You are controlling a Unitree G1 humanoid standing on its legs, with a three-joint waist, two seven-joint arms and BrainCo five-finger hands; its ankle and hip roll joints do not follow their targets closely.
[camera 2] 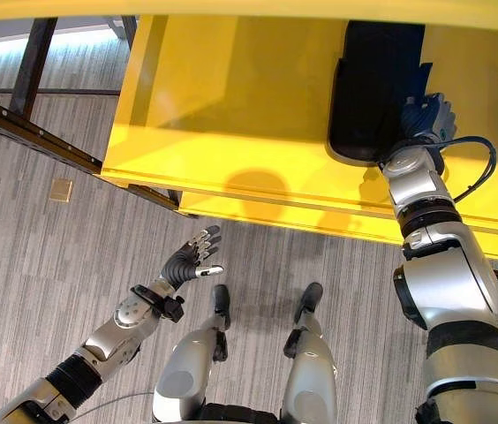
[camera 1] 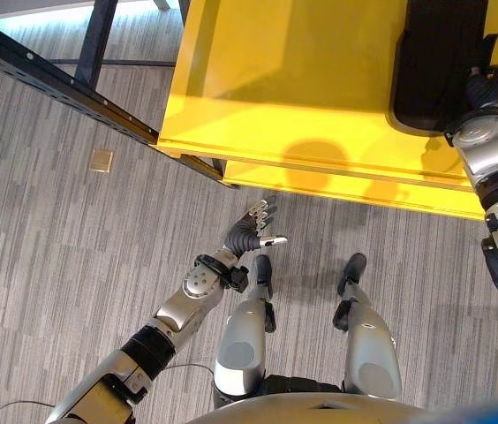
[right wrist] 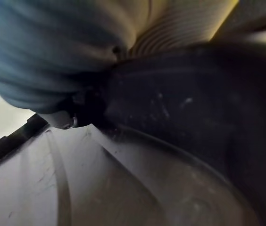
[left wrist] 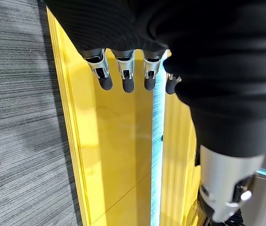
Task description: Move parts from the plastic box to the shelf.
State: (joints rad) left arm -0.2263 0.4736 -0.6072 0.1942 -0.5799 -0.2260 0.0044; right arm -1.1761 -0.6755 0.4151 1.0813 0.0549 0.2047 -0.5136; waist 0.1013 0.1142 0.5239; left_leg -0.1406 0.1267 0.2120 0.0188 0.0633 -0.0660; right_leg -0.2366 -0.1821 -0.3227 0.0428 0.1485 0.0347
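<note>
A: Part [camera 2: 374,88] placement is the step judged to be in hand: a black part is seen lying on the yellow shelf [camera 2: 231,106], with the right hand [camera 2: 426,117] at its near edge.

B: Is the part gripped or let go?

A: That cannot be told. The right hand's dark cover is seen against the part's edge, but the fingers are hidden behind or under it. In the right wrist view a dark curved surface is pressed close to the camera, and no fingers can be made out.

B: And the left hand [camera 1: 251,228]?

A: It is held low over the grey floor [camera 1: 55,265], well apart from the shelf, with fingers spread and relaxed; nothing is held in it. In its own wrist view the fingers [left wrist: 126,77] are seen straight, pointed toward the yellow shelf.

B: Is the plastic box visible?

A: It cannot be identified with certainty.

B: What is called for next?

A: If the part is fully supported by the shelf, release would be called for, and then the right hand would have to be drawn back clear of the shelf edge without the part being dragged along. After that, a return to the box for another part would be expected.
</note>
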